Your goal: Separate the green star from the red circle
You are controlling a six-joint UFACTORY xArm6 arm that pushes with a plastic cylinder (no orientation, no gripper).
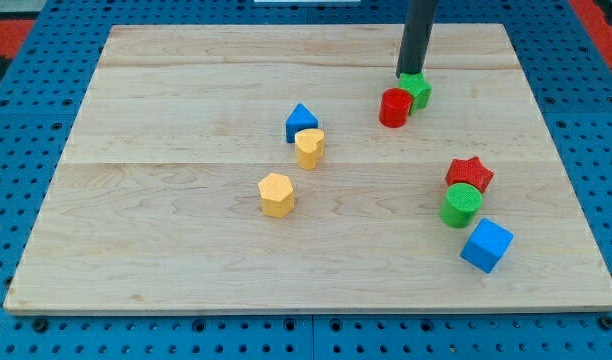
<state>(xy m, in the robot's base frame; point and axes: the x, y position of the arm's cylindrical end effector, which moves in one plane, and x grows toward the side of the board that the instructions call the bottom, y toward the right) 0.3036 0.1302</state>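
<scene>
The green star [418,90] lies at the view's upper right, touching the red circle [394,107], which sits just to its lower left. My tip [410,74] comes down from the view's top and rests at the green star's upper edge, on the side away from the red circle.
A blue triangle [300,121] and a yellow heart [309,147] touch near the middle, with a yellow hexagon [276,194] below them. At the lower right a red star [470,173], a green circle [461,206] and a blue cube [486,245] cluster. The wooden board [166,100] lies on a blue pegboard.
</scene>
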